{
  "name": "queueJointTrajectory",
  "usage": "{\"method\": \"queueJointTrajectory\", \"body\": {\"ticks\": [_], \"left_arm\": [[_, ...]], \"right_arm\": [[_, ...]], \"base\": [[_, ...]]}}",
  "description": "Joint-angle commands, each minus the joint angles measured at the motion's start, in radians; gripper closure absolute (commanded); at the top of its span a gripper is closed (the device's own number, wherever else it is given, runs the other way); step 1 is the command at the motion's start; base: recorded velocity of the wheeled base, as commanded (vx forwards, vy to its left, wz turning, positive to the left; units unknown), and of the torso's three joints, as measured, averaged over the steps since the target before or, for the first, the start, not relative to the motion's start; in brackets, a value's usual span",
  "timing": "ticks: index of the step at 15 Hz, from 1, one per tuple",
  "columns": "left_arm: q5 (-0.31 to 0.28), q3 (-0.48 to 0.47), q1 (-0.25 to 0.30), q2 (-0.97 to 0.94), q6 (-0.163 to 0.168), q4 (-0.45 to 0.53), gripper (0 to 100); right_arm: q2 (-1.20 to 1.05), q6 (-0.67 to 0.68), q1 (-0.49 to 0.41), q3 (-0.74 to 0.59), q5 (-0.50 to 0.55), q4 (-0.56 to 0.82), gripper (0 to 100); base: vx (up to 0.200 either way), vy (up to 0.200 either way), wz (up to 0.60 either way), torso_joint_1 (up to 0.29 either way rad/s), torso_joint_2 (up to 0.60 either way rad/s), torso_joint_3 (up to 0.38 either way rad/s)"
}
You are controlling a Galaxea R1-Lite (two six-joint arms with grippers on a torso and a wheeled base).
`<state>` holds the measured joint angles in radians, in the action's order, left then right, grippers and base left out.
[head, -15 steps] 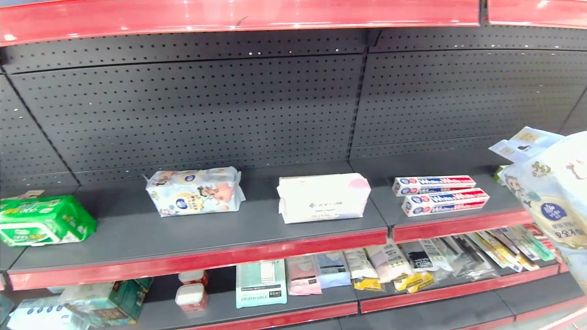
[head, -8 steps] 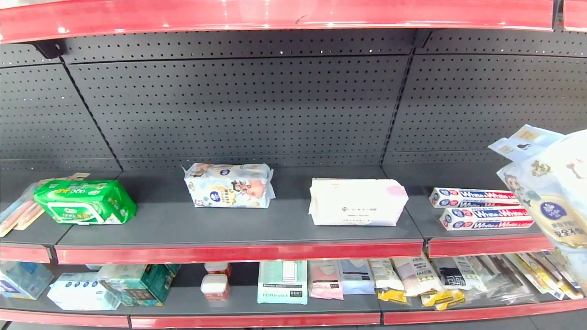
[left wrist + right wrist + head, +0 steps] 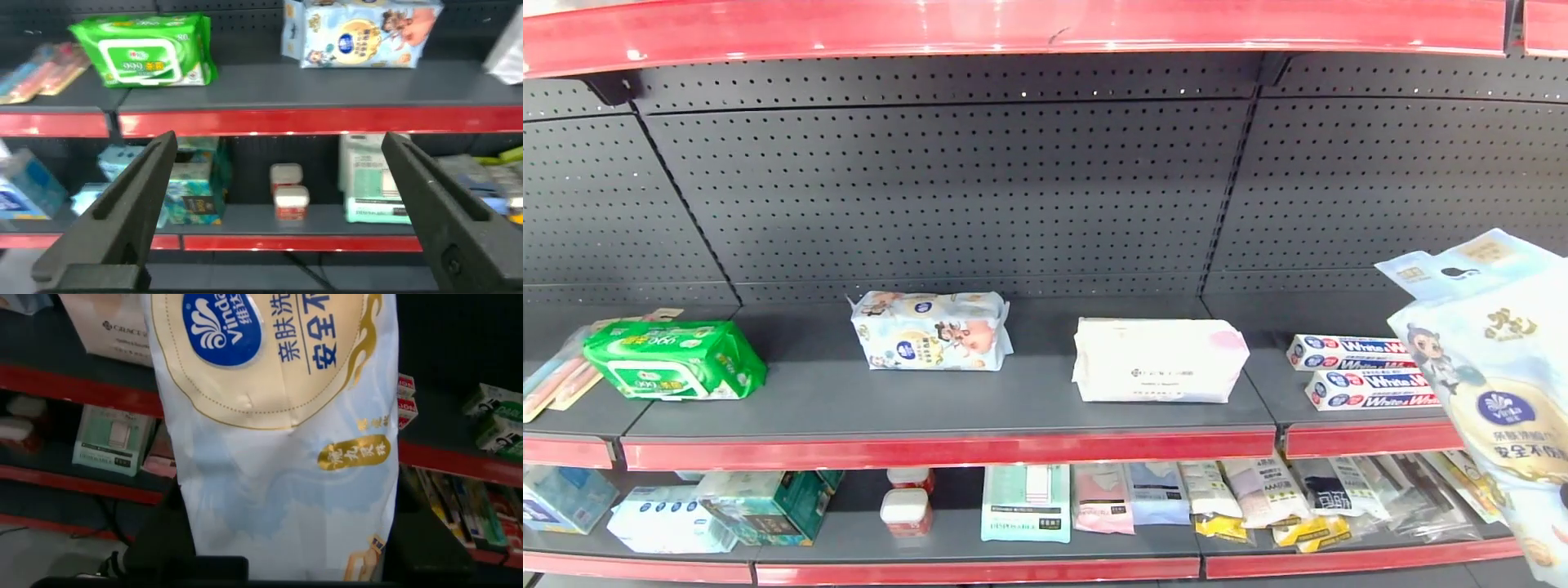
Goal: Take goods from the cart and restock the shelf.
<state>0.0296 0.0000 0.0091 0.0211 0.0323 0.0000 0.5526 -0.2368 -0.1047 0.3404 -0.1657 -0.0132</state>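
Observation:
My right gripper (image 3: 282,551) is shut on a large white and blue tissue pack (image 3: 278,449), its dark fingers (image 3: 173,535) pressing on both sides of the pack's lower part. In the head view this pack (image 3: 1494,392) hangs at the far right, in front of the grey middle shelf (image 3: 947,408) and partly covering the toothpaste boxes (image 3: 1364,376). My left gripper (image 3: 278,147) is open and holds nothing; it sits low in front of the shelf's red edge (image 3: 310,121).
On the middle shelf lie a green wipes pack (image 3: 674,359), a blue patterned tissue pack (image 3: 929,331) and a white pack (image 3: 1160,359), with bare gaps between them. The lower shelf (image 3: 980,563) carries boxes, small jars and several flat packets.
The head camera swung during the first half second, shifting the whole shelf rightward in view. Since then the held tissue pack has sunk a little and come slightly left.

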Motion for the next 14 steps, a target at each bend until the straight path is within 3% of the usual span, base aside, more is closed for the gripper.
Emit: {"method": "queueJointTrajectory", "body": {"ticks": [1, 2, 4, 5, 6, 7, 9, 11, 14], "left_arm": [[0.001, 0.0, 0.005, -0.001, 0.027, -0.003, 0], [-0.025, 0.0, 0.003, -0.01, 0.057, -0.006, 0], [-0.04, -0.009, -0.003, -0.021, 0.061, -0.018, 0], [-0.06, -0.198, -0.015, 0.119, 0.054, -0.026, 0], [-0.071, -0.379, -0.028, 0.369, -0.031, -0.026, 0], [-0.073, -0.434, -0.044, 0.448, -0.1, -0.04, 0], [-0.073, -0.396, -0.047, 0.485, -0.074, -0.029, 0], [-0.059, -0.293, -0.046, 0.491, -0.055, -0.026, 0], [-0.056, -0.301, -0.043, 0.655, -0.055, -0.078, 0]], "right_arm": [[-0.065, 0.011, -0.004, -0.017, 0.002, 0.004, 100], [-0.066, 0.014, -0.006, -0.011, 0.005, -0.005, 100], [-0.062, 0.016, -0.009, 0.006, 0.006, -0.005, 100], [-0.063, 0.014, -0.007, 0.008, 0.006, -0.004, 100], [-0.059, 0.014, -0.009, 0.006, 0.006, 0.001, 100], [-0.066, 0.014, -0.007, -0.009, 0.005, 0.006, 100], [-0.077, 0.016, -0.001, -0.054, -0.001, 0.004, 100], [-0.077, 0.031, 0.005, -0.074, -0.009, 0.006, 100], [-0.068, 0.053, 0.017, -0.074, -0.035, 0.004, 100]], "base": [[0.0, 0.0, 0.0, 0.0, 0.0, 0.0], [0.0, 0.0, 0.0, 0.0, 0.0, 0.0], [0.0, 0.0, 0.0, 0.0, 0.0, 0.0], [0.0, 0.0, 0.0, 0.0, 0.0, 0.0], [0.0, 0.0, 0.0, 0.0, 0.0, 0.0], [0.0, 0.0, 0.0, 0.0, 0.0, 0.0], [0.0, 0.0, 0.0, 0.0, 0.0, 0.0], [0.0, 0.0, 0.0, 0.0, 0.0, 0.0], [0.0, 0.0, 0.0, 0.0, 0.0, 0.0]]}}
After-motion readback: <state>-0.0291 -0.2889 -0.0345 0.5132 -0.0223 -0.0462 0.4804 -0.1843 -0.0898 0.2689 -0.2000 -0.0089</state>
